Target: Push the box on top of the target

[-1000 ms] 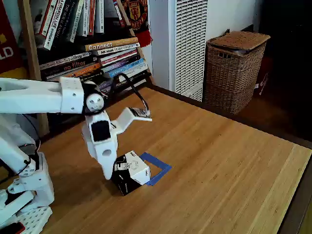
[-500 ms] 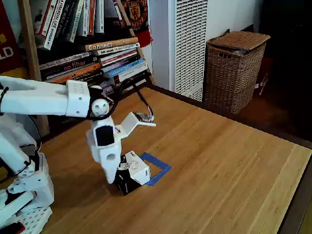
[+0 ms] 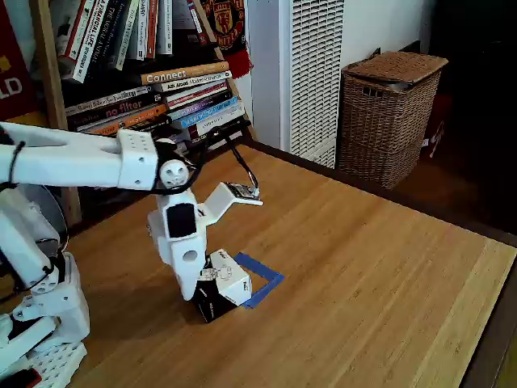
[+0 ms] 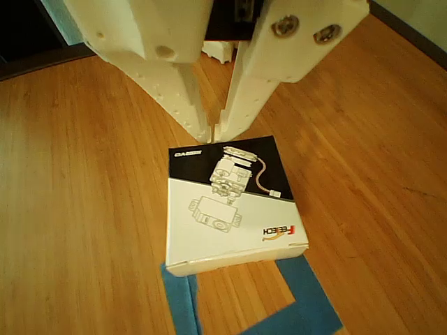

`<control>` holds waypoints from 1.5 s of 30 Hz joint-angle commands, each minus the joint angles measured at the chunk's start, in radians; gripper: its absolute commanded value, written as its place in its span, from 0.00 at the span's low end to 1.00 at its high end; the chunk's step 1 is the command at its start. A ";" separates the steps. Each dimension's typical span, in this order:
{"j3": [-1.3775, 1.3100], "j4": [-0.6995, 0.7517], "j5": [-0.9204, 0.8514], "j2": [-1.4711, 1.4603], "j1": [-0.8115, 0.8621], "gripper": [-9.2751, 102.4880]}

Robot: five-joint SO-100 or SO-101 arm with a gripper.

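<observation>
The box (image 3: 228,285) is a small black-and-white cuboid lying on the wooden table, with servo drawings printed on its top (image 4: 227,209). The target (image 3: 263,276) is a blue tape outline; the box covers its near-left part, and tape strips (image 4: 300,307) stick out from under the box's edge. My white gripper (image 3: 191,293) points straight down at the box's left side. In the other view its fingertips (image 4: 201,131) rest against the box's black edge. The gripper (image 4: 212,132) is shut with nothing held.
A bookshelf (image 3: 153,89) stands behind the table at the back left, beside a white louvred unit (image 3: 311,73) and a wicker basket (image 3: 389,113). The arm's base (image 3: 40,315) sits at the left. Bare wood stretches to the table's right edge (image 3: 485,323).
The arm has swung a little to the right, and the shut gripper has nudged the box slightly right toward the blue tape.
</observation>
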 commanded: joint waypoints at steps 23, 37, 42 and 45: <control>-0.189 0.025 0.014 -0.114 -0.009 0.08; -0.244 0.081 -0.051 -0.106 0.041 0.08; -0.245 0.081 -0.055 -0.112 0.046 0.08; -0.252 0.081 -0.060 -0.123 0.049 0.08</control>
